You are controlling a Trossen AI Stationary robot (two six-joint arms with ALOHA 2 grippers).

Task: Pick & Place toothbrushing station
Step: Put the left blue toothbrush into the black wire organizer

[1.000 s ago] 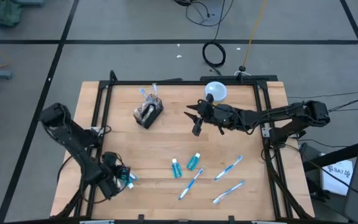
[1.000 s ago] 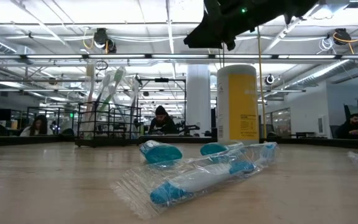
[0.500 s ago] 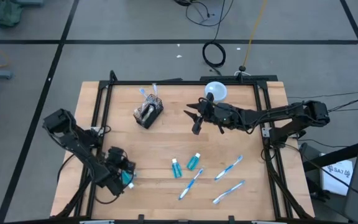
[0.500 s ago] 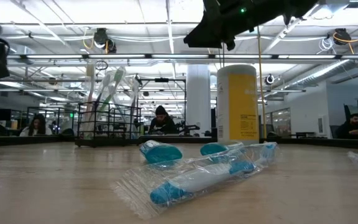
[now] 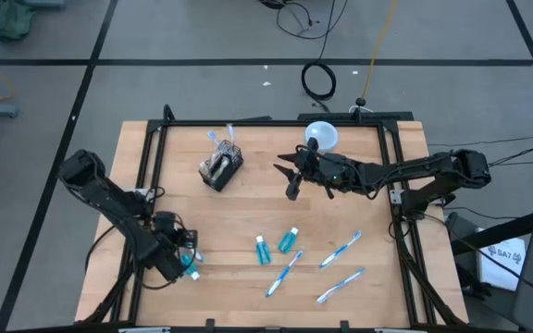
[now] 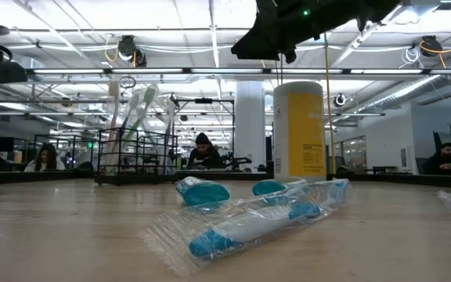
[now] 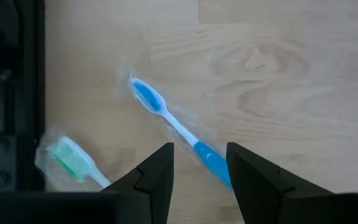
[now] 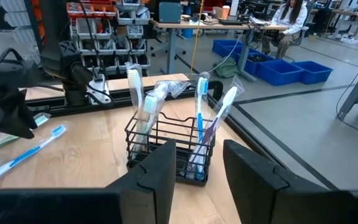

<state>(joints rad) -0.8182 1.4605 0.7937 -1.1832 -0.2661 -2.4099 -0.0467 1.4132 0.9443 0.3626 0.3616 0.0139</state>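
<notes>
from above, the black wire basket (image 5: pixel 221 167) stands toward the far left of the tabletop (image 5: pixel 248 213) with a few toothbrushes upright in it. two teal tubes (image 5: pixel 289 240) and three wrapped toothbrushes (image 5: pixel 340 250) lie loose near the front middle. the left pincer (image 5: pixel 185 262) hangs low at the front left corner over another wrapped brush; the right pincer (image 5: pixel 291 176) hovers mid-table, just right of the basket.

at table height, a wrapped toothbrush (image 6: pixel 249 223) lies closest, the tubes behind it, the basket (image 6: pixel 135 157) far back beside a tall yellow-and-white canister (image 6: pixel 299 130).

the left wrist view shows that pincer (image 7: pixel 199 168) open, fingers either side of a blue-and-white toothbrush (image 7: pixel 179 129) lying flat, not gripping it; a green-headed one (image 7: pixel 73 162) lies by the frame rail.

the right wrist view shows the right pincer (image 8: pixel 197 165) open and empty, facing the basket (image 8: pixel 169 149).

judging by this, the job is partly done: some brushes are in, several brushes and three tubes remain.
</notes>
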